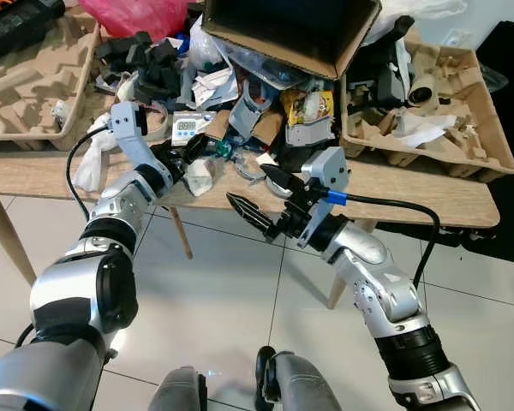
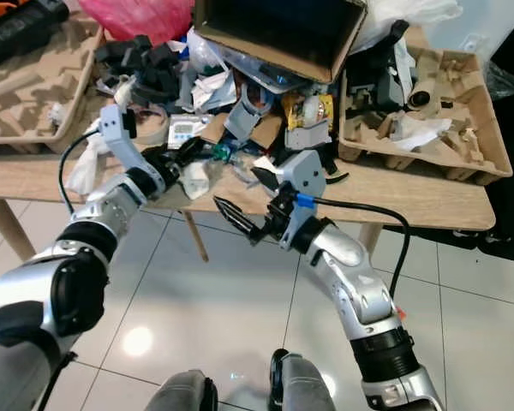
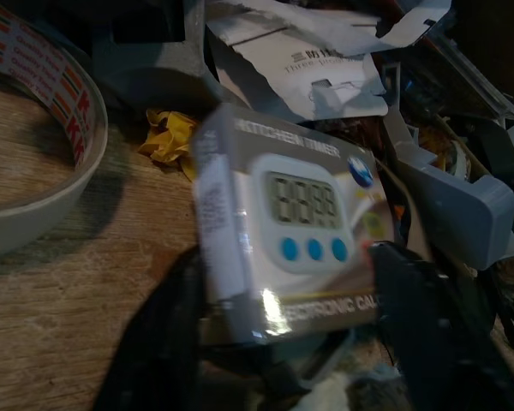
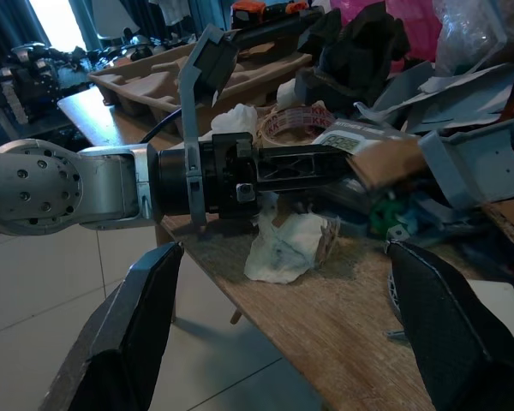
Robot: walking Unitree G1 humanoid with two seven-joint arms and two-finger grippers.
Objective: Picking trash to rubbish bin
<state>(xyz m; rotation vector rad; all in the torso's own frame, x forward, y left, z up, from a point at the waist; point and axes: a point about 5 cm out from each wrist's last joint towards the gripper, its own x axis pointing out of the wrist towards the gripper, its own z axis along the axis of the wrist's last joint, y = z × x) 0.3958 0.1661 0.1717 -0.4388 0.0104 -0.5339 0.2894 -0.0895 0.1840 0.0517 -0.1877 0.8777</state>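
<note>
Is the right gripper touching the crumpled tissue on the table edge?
Apart. Right wrist view: right gripper open, tissue lying between and beyond both fingers, untouched.

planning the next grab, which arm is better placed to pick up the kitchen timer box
Left. Its hand already straddles the kitchen timer box on the table, while the right hand hangs open off the table edge.

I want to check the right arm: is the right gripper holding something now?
No, the right gripper hangs in front of the table edge with its fingers spread wide and nothing between them.
</note>
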